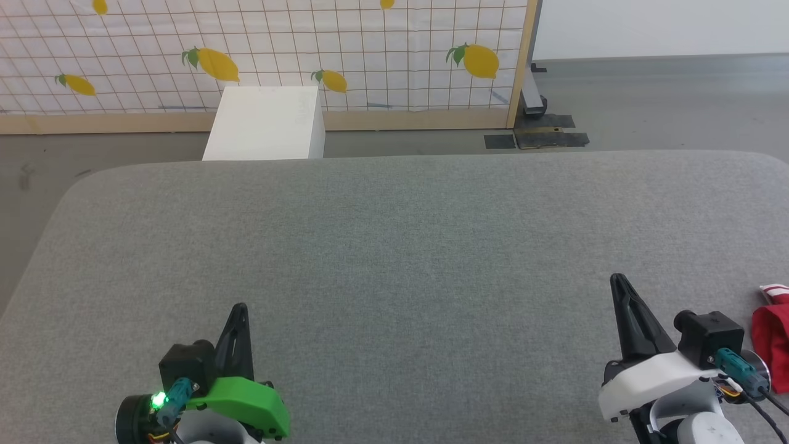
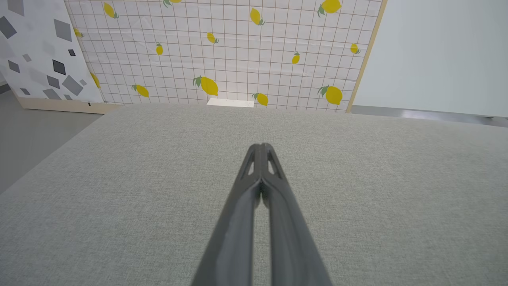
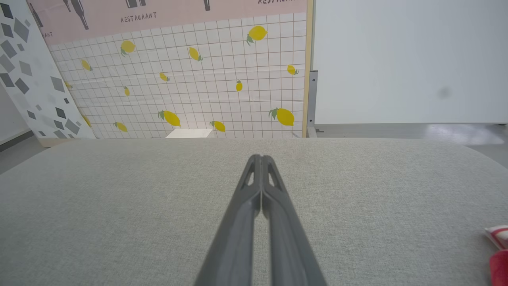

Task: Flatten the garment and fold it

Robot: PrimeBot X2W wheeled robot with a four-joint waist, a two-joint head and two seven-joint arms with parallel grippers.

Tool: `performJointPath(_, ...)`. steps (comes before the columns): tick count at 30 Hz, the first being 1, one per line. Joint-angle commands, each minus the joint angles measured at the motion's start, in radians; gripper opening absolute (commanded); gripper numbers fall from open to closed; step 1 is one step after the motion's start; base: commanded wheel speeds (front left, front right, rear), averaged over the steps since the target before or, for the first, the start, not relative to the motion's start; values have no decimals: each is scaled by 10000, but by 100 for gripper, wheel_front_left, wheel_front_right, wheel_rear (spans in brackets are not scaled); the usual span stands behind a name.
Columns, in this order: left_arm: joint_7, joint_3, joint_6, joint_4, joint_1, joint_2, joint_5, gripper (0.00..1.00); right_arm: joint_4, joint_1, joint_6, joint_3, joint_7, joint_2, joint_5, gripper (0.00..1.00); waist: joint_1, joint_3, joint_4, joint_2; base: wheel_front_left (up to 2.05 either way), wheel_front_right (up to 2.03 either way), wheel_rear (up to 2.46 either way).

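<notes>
Left gripper (image 1: 239, 311), right gripper (image 1: 618, 287) both closed, empty, lower frame. Red jersey (image 1: 773, 345) at lower-right edge, mostly cropped. Risk: blind reach, bad grab, jersey dragged off grey table (image 1: 394, 246).

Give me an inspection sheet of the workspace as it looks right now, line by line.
Surface: grey fabric table, flat and smooth.
Job's things: garment, red with striped trim, lying on the table to the right of the right gripper; mostly cut off by the head view's edge.
Clutter: nothing seen.
Grippers: left gripper and right gripper both shut, holding nothing.
Cables: black cable trails off the right wrist.
Surroundings: lemon-print panel, white box, grey floor.
</notes>
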Motion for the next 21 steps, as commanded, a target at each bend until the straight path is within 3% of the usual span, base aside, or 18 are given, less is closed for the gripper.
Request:
performJointPath(1, 81, 59, -69, -79, 17, -38, 156, 0, -105, 134, -5, 25, 69, 8, -117, 0, 0, 3, 5, 0, 0, 0, 0)
performJointPath(21, 488, 313, -222, -440, 25, -158, 619, 0, -516, 198, -8, 75, 420, 11, -385, 0, 0, 42, 74, 0, 0, 0, 0)
